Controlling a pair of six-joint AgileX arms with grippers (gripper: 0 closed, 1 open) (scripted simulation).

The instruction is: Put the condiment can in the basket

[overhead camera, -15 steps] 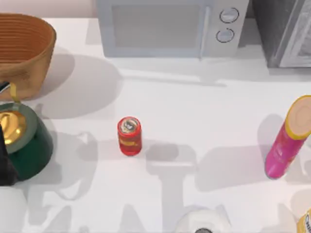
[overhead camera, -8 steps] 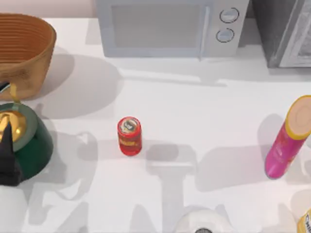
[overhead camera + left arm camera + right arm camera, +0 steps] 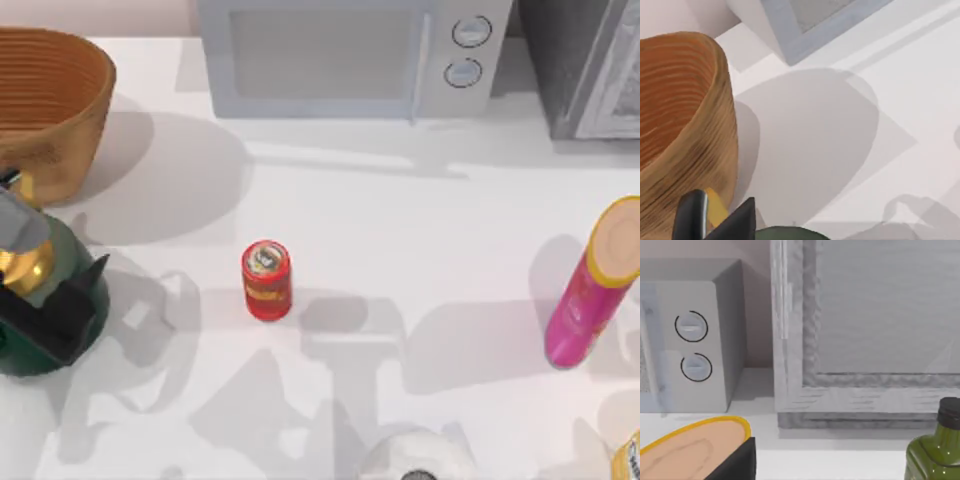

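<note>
Your left gripper (image 3: 60,300) hovers over the green pot (image 3: 40,340) at the table's left edge; you cannot tell how its jaws stand. The condiment can (image 3: 266,280) stands upright mid-table, well apart from it. The basket (image 3: 50,100) sits at far left, behind the pot.

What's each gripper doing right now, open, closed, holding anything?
Left gripper: above the green pot, holding nothing; open or closed cannot be told.
Right gripper: cannot be told.
</note>
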